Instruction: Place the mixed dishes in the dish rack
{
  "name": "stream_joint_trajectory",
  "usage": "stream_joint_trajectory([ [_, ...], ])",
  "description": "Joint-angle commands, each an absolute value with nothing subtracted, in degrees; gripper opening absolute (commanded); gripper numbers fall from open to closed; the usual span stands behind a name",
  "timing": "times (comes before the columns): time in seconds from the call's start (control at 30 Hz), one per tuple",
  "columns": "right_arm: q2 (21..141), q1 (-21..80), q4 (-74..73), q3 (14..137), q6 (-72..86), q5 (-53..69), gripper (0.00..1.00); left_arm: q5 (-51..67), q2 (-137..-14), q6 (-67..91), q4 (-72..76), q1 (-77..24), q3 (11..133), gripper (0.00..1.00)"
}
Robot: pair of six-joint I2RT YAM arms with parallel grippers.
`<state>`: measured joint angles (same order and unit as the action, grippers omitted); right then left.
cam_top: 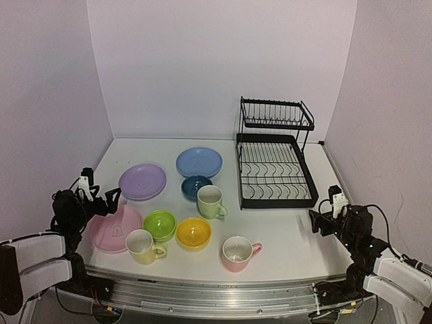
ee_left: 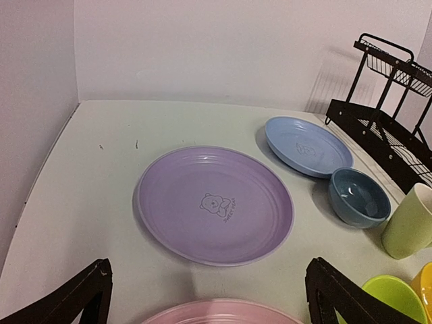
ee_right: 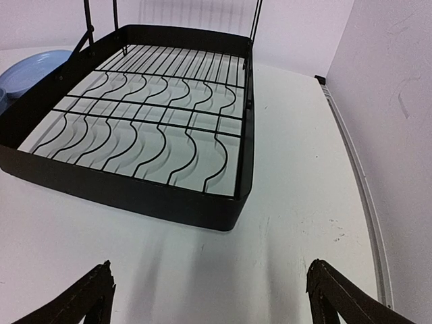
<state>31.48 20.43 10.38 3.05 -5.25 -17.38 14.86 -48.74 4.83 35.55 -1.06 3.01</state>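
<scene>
Presently the left end effector (cam_top: 100, 192) and right end effector (cam_top: 325, 209) gape wide and empty, since all mixed dishes (cam_top: 142, 181) lie on the bench (cam_top: 290, 236) beside the unloaded dish rack (ee_right: 135, 192).

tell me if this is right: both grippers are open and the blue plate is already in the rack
No: the top view shows the blue plate on the table, left of the rack. The left gripper and right gripper are open.
</scene>
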Motion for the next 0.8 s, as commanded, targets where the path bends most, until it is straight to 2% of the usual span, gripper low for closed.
stream_joint_trajectory([
  [0.0,32.1,20.4,11.2,6.4,-5.7,-19.1,0.96,18.5,-49.2,3.2,36.1,-0.8,6.4,1.0],
  [0.13,34.0,20.4,11.2,9.9,-2.7,-23.5,0.98,30.5,-50.4,-10.1,33.9,-0.8,8.8,1.0],
  [0.23,36.8,20.3,10.2,14.5,-0.6,-26.7,0.98,28.1,-53.1,-8.1,27.7,-0.8,14.6,1.0],
  [0.37,41.3,20.4,4.2,23.4,3.2,-24.1,0.98,23.5,-65.6,-10.4,7.2,-0.7,33.8,1.0],
  [0.5,48.6,20.4,-9.0,38.2,7.2,-21.1,0.97,22.9,-82.0,-15.5,-16.6,-0.4,55.1,0.98],
  [0.67,59.6,20.4,-27.6,56.0,12.5,-19.5,0.92,16.3,-96.7,-16.9,-25.8,-0.2,72.3,0.94],
  [0.77,65.1,20.4,-34.0,63.0,15.9,-17.5,0.9,12.9,-105.6,-15.3,-29.4,-0.2,82.3,0.91],
])
